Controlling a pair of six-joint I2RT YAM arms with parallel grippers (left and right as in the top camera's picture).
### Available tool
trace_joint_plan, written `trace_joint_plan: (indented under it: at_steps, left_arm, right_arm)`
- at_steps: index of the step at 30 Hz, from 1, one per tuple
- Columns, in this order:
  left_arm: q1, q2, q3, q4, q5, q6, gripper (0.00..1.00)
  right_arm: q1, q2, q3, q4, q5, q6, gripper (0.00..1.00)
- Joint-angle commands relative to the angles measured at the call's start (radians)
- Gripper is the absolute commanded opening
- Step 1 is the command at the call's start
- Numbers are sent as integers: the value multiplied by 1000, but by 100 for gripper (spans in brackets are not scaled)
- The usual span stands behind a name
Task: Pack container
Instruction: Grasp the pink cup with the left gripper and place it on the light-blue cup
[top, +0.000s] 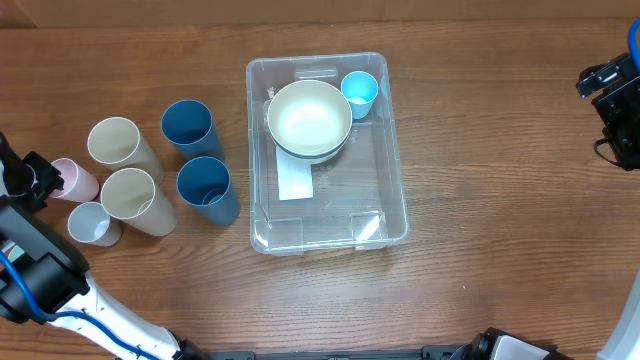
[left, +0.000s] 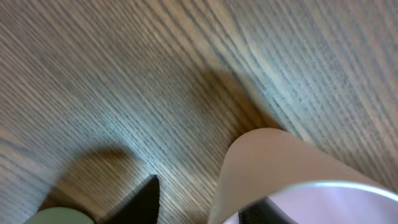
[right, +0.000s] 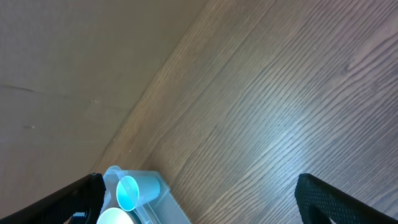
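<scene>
The clear container (top: 396, 175) sits mid-table with a white label (top: 295, 183) on its bottom. It holds stacked bowls (top: 310, 120), cream on top, and a light blue cup (top: 360, 92) in its far right corner. My left gripper (top: 40, 178) is at the far left by a pink cup (top: 76, 181). In the left wrist view the jaws (left: 208, 202) straddle the pink cup's (left: 280, 162) wall, one finger inside the rim, the other apart from it outside. My right gripper (top: 606, 84) is open and empty, far right of the container (right: 163, 194).
Left of the container stand two dark blue cups (top: 187, 127) (top: 206, 188), two cream cups (top: 117, 143) (top: 133, 197) and a small pale lavender cup (top: 94, 224). The right wrist view (right: 199, 186) shows bare wood and the light blue cup (right: 134, 190).
</scene>
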Motion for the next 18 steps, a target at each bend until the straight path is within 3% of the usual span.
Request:
trace_joint_plan:
  at_steps: [1, 5, 11, 12, 15, 18]
  left_arm:
    - [-8, -4, 8, 16, 37, 30, 4]
    - [-8, -76, 86, -49, 87, 14, 4]
    - [-72, -474, 148, -115, 275, -30, 4]
    - [-126, -550, 148, -124, 283, -16, 4]
    - [-485, -708, 148, -99, 265, 70, 4]
    - [-876, -651, 148, -30, 149, 194, 4]
  right_arm:
    - [2, -3, 6, 4, 1, 4, 100]
    - [2, -3, 6, 4, 1, 4, 100]
    - [2, -3, 6, 4, 1, 4, 100]
    - [2, -3, 6, 4, 1, 4, 100]
    - [2, -3, 6, 4, 1, 4, 100]
    - [2, -3, 6, 4, 1, 4, 100]
